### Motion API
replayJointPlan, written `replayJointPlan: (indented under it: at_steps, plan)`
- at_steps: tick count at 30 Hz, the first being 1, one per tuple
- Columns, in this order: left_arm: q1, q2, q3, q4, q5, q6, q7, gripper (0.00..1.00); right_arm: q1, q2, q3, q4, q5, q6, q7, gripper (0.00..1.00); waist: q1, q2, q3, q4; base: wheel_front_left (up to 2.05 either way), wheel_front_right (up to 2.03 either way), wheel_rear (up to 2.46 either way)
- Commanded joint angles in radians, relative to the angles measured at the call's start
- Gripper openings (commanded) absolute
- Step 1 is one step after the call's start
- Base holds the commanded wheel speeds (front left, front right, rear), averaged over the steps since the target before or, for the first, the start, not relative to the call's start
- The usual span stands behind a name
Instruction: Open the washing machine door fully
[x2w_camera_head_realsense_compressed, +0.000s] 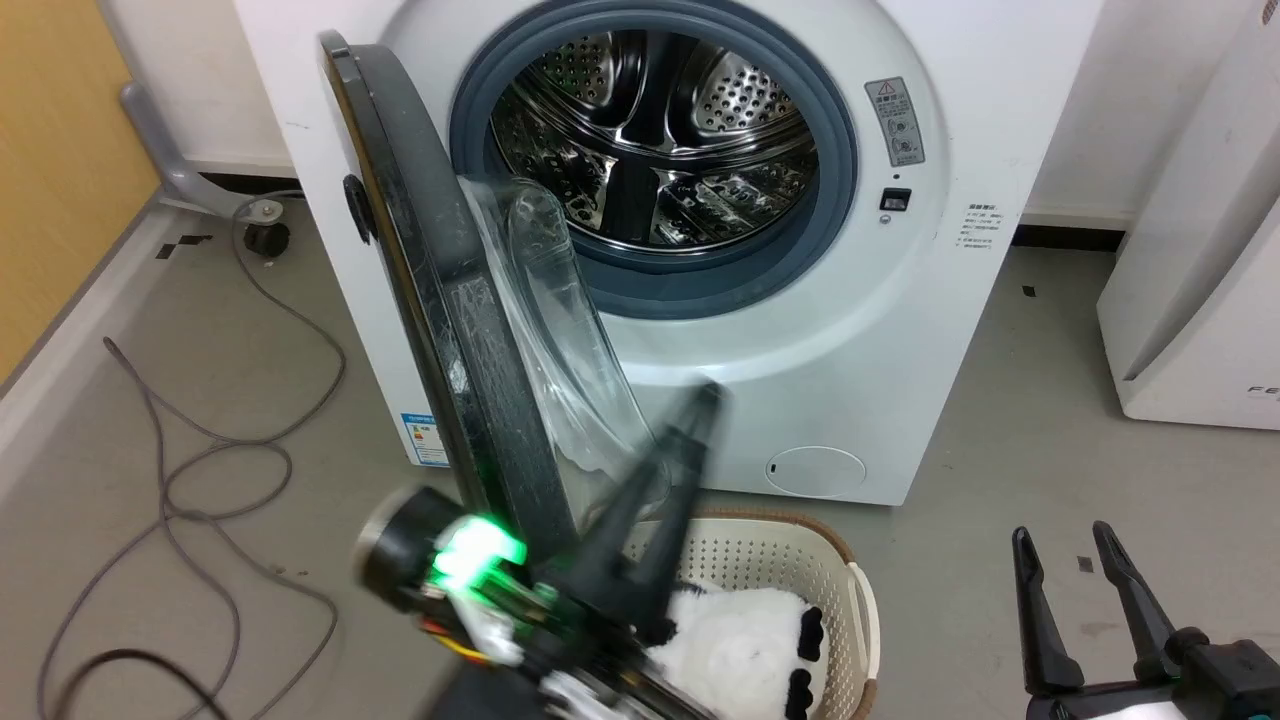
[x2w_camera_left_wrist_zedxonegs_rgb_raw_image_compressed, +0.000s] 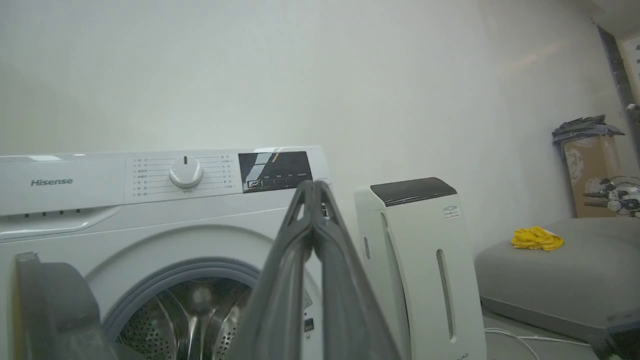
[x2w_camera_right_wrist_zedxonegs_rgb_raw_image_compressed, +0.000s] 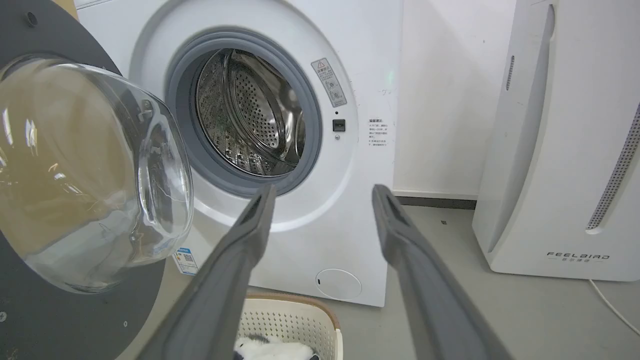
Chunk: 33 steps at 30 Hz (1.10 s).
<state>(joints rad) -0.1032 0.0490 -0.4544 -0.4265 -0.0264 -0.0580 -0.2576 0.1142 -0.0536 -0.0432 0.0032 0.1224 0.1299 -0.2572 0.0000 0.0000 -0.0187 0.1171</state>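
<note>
Closest in, the left end effector (x2w_camera_head_realsense_compressed: 700, 405) points up past the glass bowl (x2w_camera_head_realsense_compressed: 560, 330) of the washing machine door (x2w_camera_head_realsense_compressed: 440, 300), which stands half open on the washing machine (x2w_camera_head_realsense_compressed: 850, 330). Its fingers (x2w_camera_left_wrist_zedxonegs_rgb_raw_image_compressed: 280, 280) could skid off the curved glass, leaving the door short. They are pinched together and empty; I cannot tell if they touch it. The right end effector (x2w_camera_head_realsense_compressed: 1060, 535) is spread and empty.
</note>
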Motion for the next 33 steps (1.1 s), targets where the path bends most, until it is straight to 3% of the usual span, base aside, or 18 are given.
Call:
replayJointPlan:
  at_steps: [1, 8, 14, 24, 33]
  plan:
    - [0.006, 0.002, -0.030, 0.015, 0.012, -0.014, -0.004, 0.00, 0.012, 0.003, 0.001, -0.004, -0.007, 0.001, -0.005, 1.00, 0.0000, 0.0000, 0.000, 0.002, 0.00, 0.00, 0.00]
    - [0.043, 0.012, -0.136, 0.079, 0.041, -0.030, -0.004, 0.00, 0.015, 0.003, -0.002, -0.004, -0.008, 0.001, -0.005, 1.00, 0.0000, 0.0000, 0.003, 0.013, 0.00, 0.00, 0.00]
    - [0.082, 0.030, -0.176, 0.137, 0.053, -0.015, -0.004, 0.00, 0.014, 0.003, -0.002, -0.003, -0.010, 0.001, -0.005, 1.00, 0.0000, 0.0000, 0.010, 0.029, 0.00, 0.00, 0.00]
    - [0.140, 0.046, -0.153, 0.229, 0.025, 0.040, -0.004, 0.00, 0.011, 0.003, -0.007, 0.001, -0.014, 0.001, -0.005, 1.00, 0.0000, 0.0000, 0.029, 0.065, 0.00, 0.00, 0.00]
    - [0.148, 0.048, -0.121, 0.326, -0.001, 0.058, -0.004, 0.00, 0.002, 0.003, -0.009, 0.004, -0.018, 0.001, -0.005, 1.00, 0.0000, 0.0000, 0.049, 0.106, 0.00, 0.00, 0.00]
